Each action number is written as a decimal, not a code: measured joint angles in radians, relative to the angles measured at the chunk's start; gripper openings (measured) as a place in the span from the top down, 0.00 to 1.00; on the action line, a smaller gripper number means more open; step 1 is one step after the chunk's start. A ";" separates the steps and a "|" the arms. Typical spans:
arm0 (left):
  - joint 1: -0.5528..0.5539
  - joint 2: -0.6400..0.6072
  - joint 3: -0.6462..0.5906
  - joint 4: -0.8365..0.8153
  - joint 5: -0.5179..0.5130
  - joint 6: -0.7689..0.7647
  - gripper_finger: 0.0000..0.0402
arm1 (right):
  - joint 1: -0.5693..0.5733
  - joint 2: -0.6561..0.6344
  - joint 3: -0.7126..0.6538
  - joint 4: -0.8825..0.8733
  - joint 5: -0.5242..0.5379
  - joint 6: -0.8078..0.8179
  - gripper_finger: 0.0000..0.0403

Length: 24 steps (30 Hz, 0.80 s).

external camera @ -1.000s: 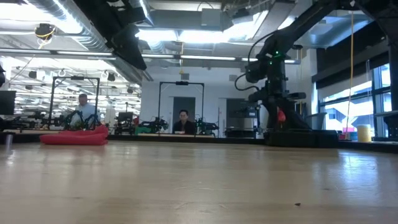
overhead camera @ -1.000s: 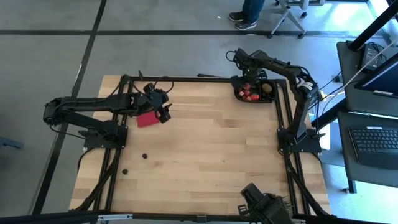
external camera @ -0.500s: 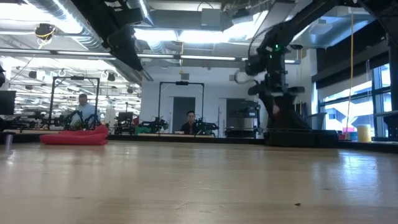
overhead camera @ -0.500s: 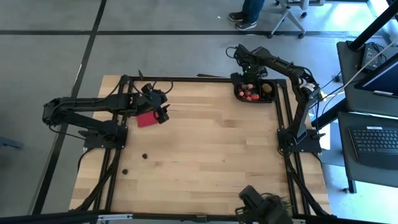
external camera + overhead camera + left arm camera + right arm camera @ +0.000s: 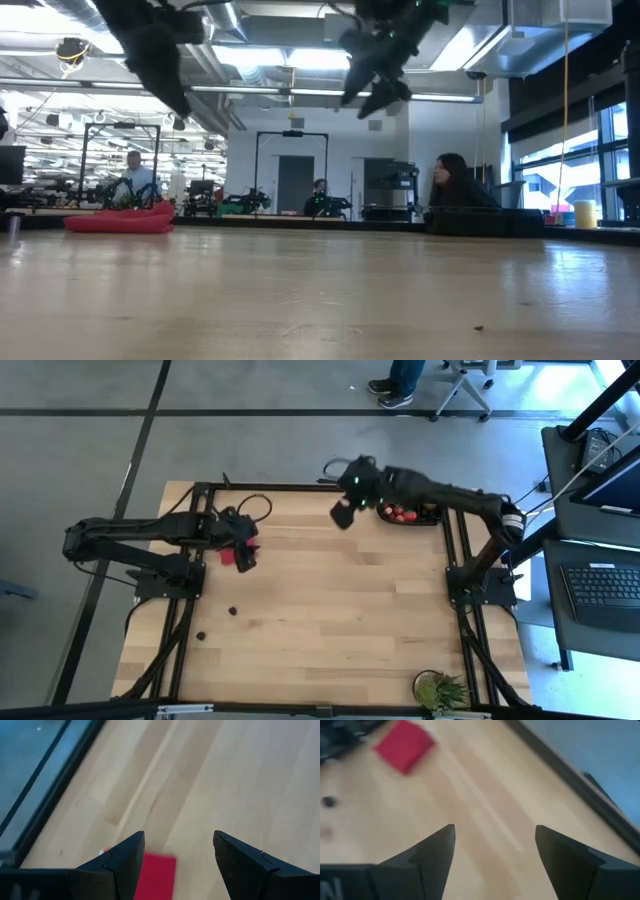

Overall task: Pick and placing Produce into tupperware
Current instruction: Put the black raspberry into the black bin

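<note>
**Two dark pieces left out, and the right arm swings away from the tray**

Two small dark produce pieces [image 5: 232,611] and [image 5: 200,634] sit out on the near-left part of the table [image 5: 340,620], well apart from everything else. Now the big change: half a second ago the right gripper [image 5: 344,513] was hanging over the tupperware [image 5: 408,513] at the far right corner. It has since pulled clear and swept left across the table's far edge, high off the wood as the low view shows it. Its fingers are spread wide with nothing between them, the wrist view looking down past them at bare wood, the red cloth [image 5: 404,745] and one dark piece [image 5: 328,801].

The tupperware holds red pieces and a brown lump, so that drop-off looks finished and this arm reads as heading out for another pick.

Over on the left, the left gripper [image 5: 243,552] has slid a touch nearer and now hovers right over the red cloth [image 5: 236,557]. Its fingers are parted too and empty, with the cloth's corner showing between them in its own wrist view.

Also new: the spiky green plant [image 5: 440,687] at the near right edge is uncovered, where a dark shape sat over it before.

My read: the tray is mostly filled, and the two dark pieces are what remains.
</note>
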 joint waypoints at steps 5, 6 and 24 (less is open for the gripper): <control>-0.054 -0.007 0.000 -0.137 0.001 -0.058 0.43 | 0.141 -0.014 -0.135 0.184 0.002 0.012 0.31; -0.066 -0.007 0.000 -0.157 0.001 -0.072 0.43 | 0.163 -0.012 -0.173 0.229 0.002 0.015 0.31; -0.358 0.002 -0.123 -0.178 0.138 -0.154 0.43 | 0.284 -0.008 -0.500 0.822 0.003 0.094 0.31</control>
